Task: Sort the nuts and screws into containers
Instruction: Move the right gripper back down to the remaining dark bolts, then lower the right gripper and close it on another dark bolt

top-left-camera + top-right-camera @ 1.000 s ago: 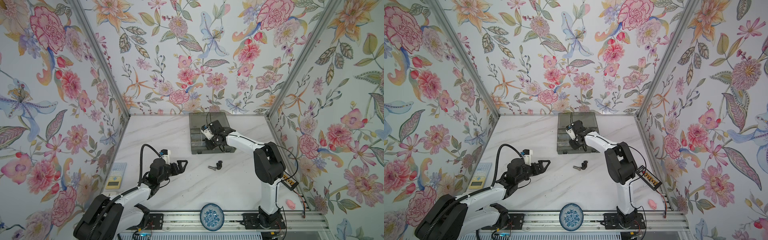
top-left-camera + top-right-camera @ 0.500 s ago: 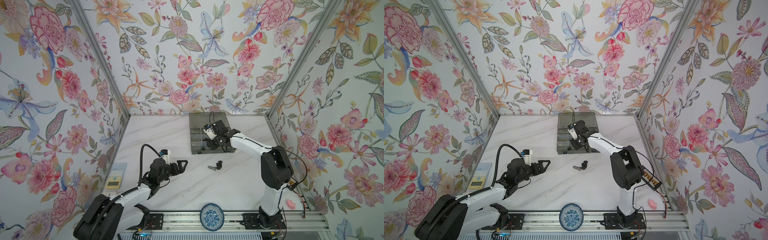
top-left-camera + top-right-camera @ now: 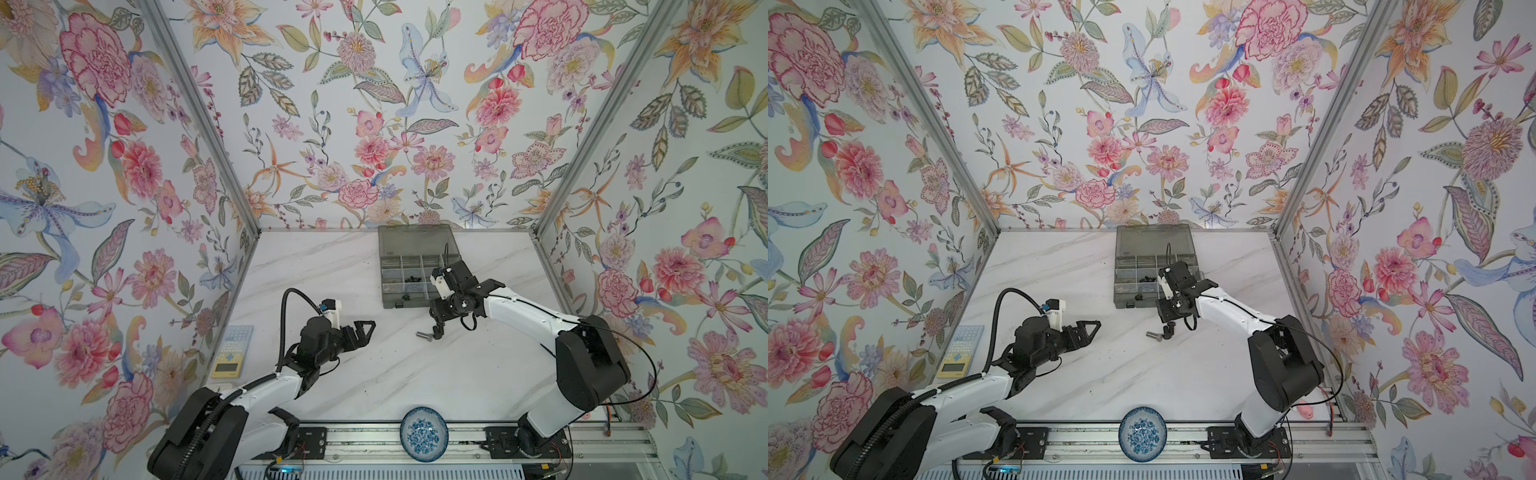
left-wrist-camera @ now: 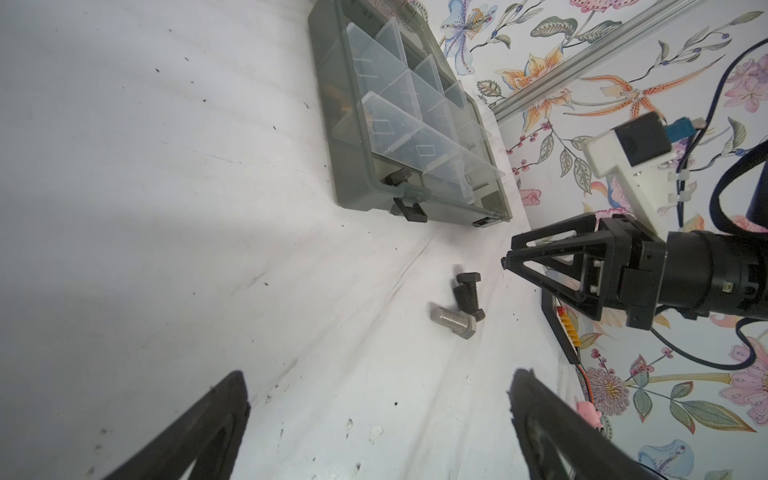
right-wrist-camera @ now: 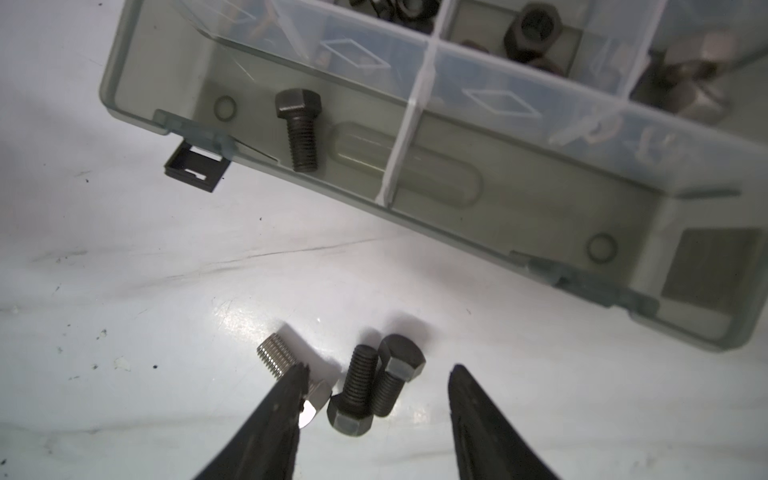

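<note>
right wrist view, unlike top views, shows right hand [image 5: 379, 369] open astride black screws [image 5: 360, 382].

White bench [image 3: 395, 374], faint grey marble veining, scattered dark specks. Walls [image 3: 374, 104]: pale ground, big floral print in pink, red, orange and blue, with grey-green leaves. Smoky grey translucent organiser box [image 3: 415, 240], clear dividers, black latch [image 5: 195, 166]. Near it, two black screws [image 5: 361, 382] and one bright silver screw [image 5: 276, 357]. A third black screw [image 5: 298, 129] lies in the box's near left compartment. Left arm [image 3: 266, 390] and right arm [image 3: 528, 311] white with black joints. Left end effector [image 4: 378, 388] and right end effector [image 5: 380, 370] black. Dish [image 3: 424, 433], near edge: blue-and-white pattern. Keypad [image 3: 232, 351], left: pale blue over yellow.
</note>
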